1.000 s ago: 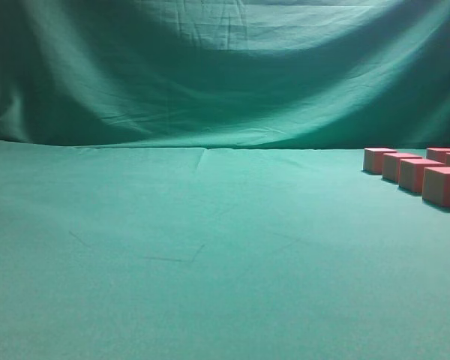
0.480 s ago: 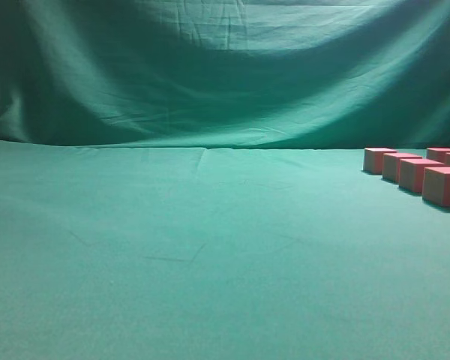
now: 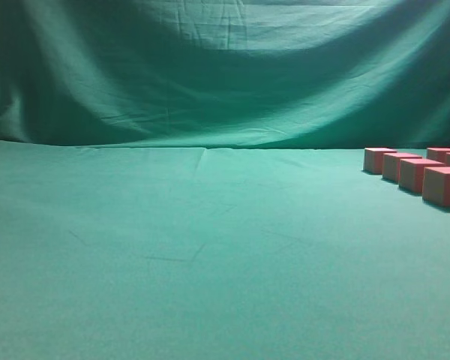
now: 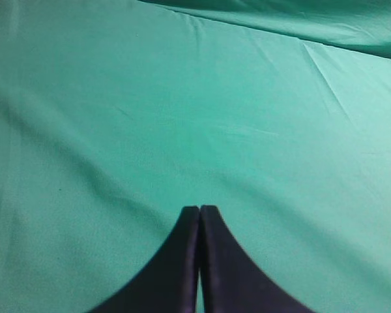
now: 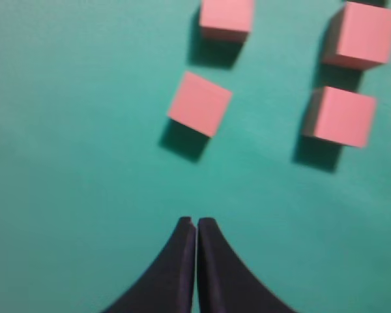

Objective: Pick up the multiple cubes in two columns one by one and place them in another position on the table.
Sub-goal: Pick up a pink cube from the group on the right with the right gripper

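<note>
Several pinkish-red cubes (image 3: 418, 172) stand in two columns at the far right of the green table (image 3: 210, 247) in the exterior view. The right wrist view shows several of them from above: one tilted cube (image 5: 199, 104) nearest, another (image 5: 227, 17) behind it, and two in the right column (image 5: 342, 116). My right gripper (image 5: 196, 220) is shut and empty, above bare cloth short of the nearest cube. My left gripper (image 4: 200, 208) is shut and empty over bare table (image 4: 182, 117). Neither gripper shows in the exterior view.
A draped, wrinkled green backdrop cloth (image 3: 225, 75) hangs behind the table. The table cloth has slight creases near the middle (image 3: 172, 259).
</note>
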You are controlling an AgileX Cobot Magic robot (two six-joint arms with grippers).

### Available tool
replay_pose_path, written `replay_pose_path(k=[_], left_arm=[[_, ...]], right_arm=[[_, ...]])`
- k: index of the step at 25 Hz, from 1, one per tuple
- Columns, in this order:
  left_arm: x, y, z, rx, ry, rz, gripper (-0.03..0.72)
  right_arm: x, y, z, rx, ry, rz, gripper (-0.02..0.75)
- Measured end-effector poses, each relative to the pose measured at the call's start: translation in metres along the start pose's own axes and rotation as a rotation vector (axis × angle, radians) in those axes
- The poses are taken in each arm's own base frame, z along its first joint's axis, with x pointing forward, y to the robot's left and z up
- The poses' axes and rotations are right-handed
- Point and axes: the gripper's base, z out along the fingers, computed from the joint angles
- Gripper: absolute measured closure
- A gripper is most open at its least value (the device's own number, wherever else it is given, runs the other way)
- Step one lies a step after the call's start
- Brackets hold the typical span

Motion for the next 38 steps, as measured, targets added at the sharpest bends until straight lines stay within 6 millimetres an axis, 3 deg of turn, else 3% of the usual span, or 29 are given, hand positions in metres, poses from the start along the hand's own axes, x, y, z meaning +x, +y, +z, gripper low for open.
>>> replay_pose_path(k=[5,8,15,17,23,38], left_arm=[[0.000,0.000,0.000,0.000,0.000,0.000,0.688],[0.000,0.000,0.000,0.000,0.000,0.000,0.688],[0.000,0.000,0.000,0.000,0.000,0.000,0.688],[0.000,0.000,0.000,0.000,0.000,0.000,0.688],[0.000,0.000,0.000,0.000,0.000,0.000,0.688],[0.000,0.000,0.000,0.000,0.000,0.000,0.688]], right_arm=[[-0.012,0.007,0.025,0.005,0.024,-0.008,0.738],[-0.015,0.007,0.033,0.009,0.034,-0.003,0.690],[-0.023,0.009,0.043,-0.002,-0.010,0.074,0.250],[-0.026,0.010,0.043,-0.013,-0.045,0.144,0.183],[-0.032,0.011,0.049,-0.020,-0.072,0.211,0.190],[-0.037,0.009,0.099,0.062,0.022,0.234,0.190]])
